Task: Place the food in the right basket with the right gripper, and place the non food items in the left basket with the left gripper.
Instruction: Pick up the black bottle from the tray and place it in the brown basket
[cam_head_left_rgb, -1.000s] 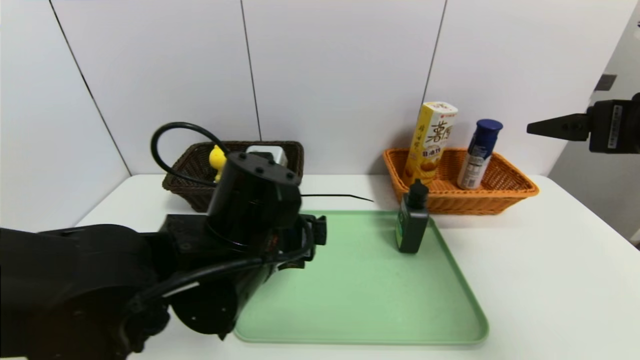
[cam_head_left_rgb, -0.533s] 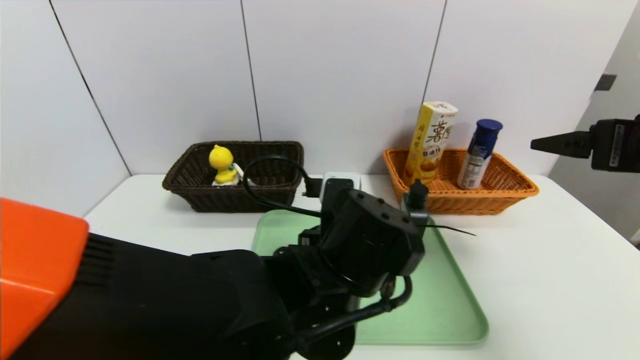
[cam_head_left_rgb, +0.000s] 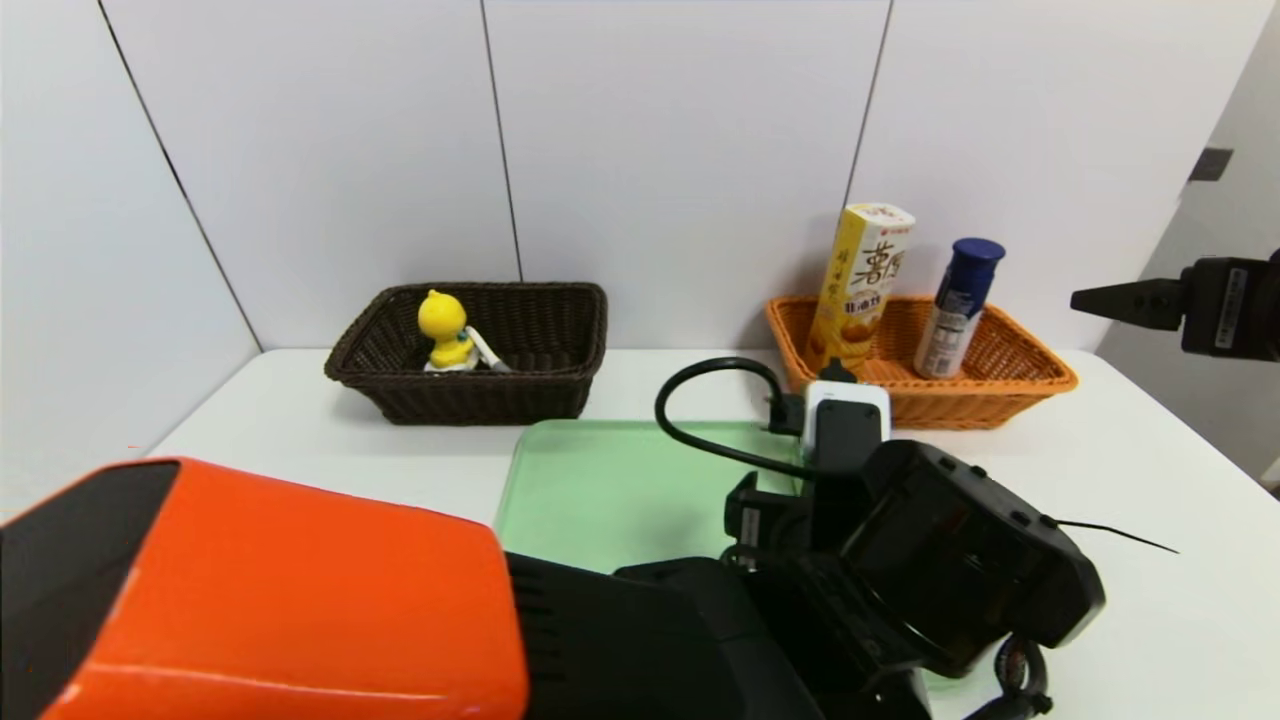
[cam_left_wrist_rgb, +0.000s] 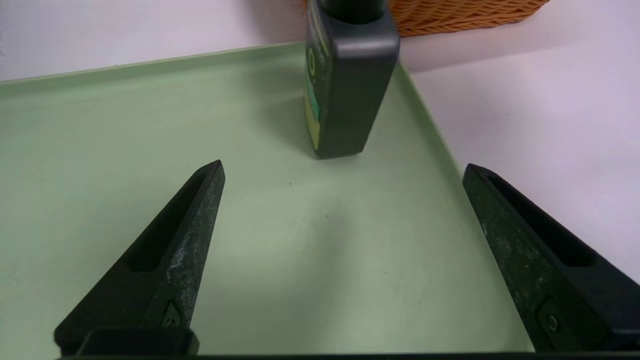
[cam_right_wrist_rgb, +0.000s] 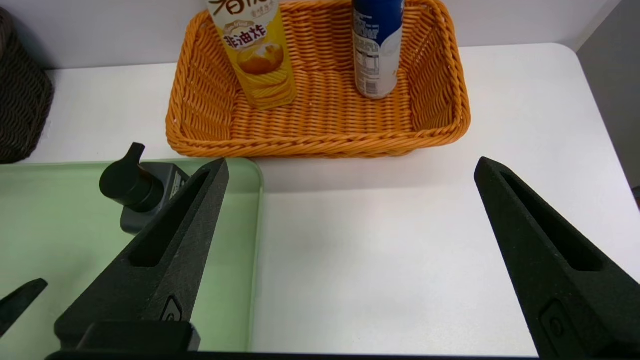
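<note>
My left gripper (cam_left_wrist_rgb: 342, 170) is spread wide and holding nothing, low over the green tray (cam_left_wrist_rgb: 100, 150), and the dark pump bottle (cam_left_wrist_rgb: 345, 95) stands upright just ahead between the fingers, its top cut off in the wrist view. From the head camera my own left arm (cam_head_left_rgb: 700, 620) blocks that bottle almost completely. My right gripper (cam_right_wrist_rgb: 350, 167) hangs wide open too, empty, above the white table (cam_right_wrist_rgb: 400, 250) near the orange basket (cam_right_wrist_rgb: 320, 142); only its dark tip shows at the head view's edge.
</note>
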